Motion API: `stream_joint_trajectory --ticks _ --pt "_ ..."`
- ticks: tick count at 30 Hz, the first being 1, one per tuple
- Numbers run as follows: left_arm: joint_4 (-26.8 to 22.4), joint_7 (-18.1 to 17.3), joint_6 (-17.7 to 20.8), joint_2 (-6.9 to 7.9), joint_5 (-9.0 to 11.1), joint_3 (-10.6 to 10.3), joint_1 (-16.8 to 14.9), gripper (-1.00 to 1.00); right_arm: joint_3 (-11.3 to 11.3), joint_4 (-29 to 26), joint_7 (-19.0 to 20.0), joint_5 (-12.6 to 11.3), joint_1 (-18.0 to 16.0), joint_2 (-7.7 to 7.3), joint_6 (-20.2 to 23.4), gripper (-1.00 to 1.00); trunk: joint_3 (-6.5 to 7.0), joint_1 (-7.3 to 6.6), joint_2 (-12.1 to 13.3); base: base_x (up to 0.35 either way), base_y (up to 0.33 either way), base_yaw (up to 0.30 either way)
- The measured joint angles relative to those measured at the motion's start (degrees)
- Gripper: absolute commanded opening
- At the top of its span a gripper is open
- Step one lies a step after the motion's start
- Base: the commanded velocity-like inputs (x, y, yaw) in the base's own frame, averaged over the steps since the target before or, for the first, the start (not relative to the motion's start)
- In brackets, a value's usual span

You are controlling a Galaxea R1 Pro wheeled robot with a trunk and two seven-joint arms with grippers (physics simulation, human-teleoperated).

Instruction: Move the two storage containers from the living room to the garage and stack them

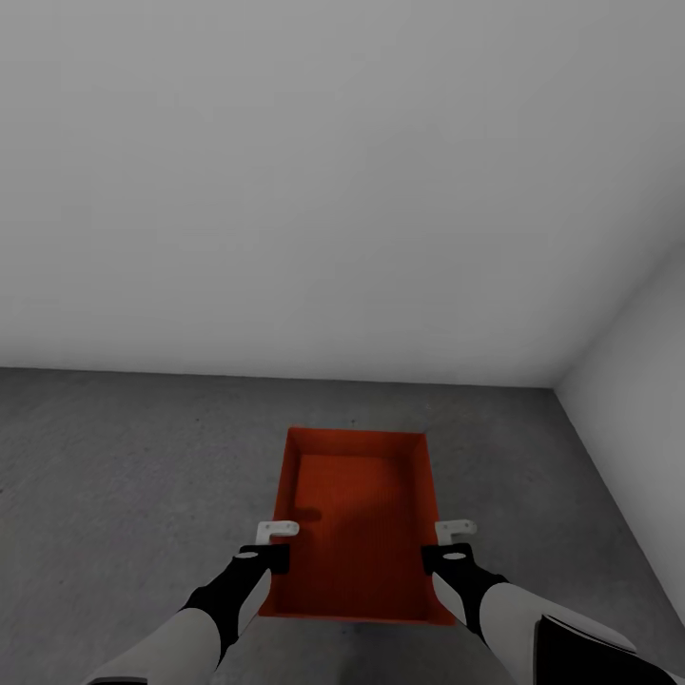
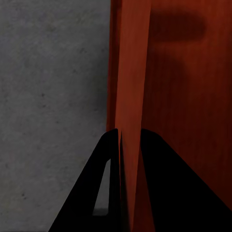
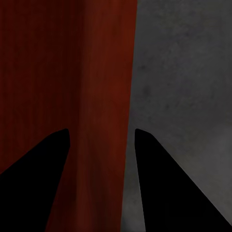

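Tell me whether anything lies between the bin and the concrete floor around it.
Nothing visible does. The orange-red bin is over bare grey concrete floor, the left gripper shut on one long wall and the right gripper open astride the other.

One container, two grippers, two walls, one floor

One orange-red storage container (image 1: 354, 514), open-topped and rectangular, in the head view; the same single bin shows in each wrist view as one sloped wall edge; two grippers, one per arm: the left gripper (image 1: 277, 529) at the container's left wall, the right gripper (image 1: 456, 527) at its right wall; two black fingers (image 2: 104, 183) per gripper in the left wrist view, and two more fingers (image 3: 38, 179) in the right wrist view, four in all; two grey-white walls, the far wall (image 1: 314, 171) and the right wall (image 1: 637, 352), meeting in one corner; one dark grey concrete floor (image 1: 124, 476).
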Motion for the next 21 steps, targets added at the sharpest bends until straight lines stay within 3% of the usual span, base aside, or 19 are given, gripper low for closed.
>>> stream_joint_trajectory --ticks 21 --pt "-0.01 0.00 0.01 0.00 0.00 0.01 0.00 -1.00 0.00 0.00 0.00 0.00 0.00 0.00 0.00 -1.00 -3.77 4.61 -8.41 0.000 0.000 0.000"
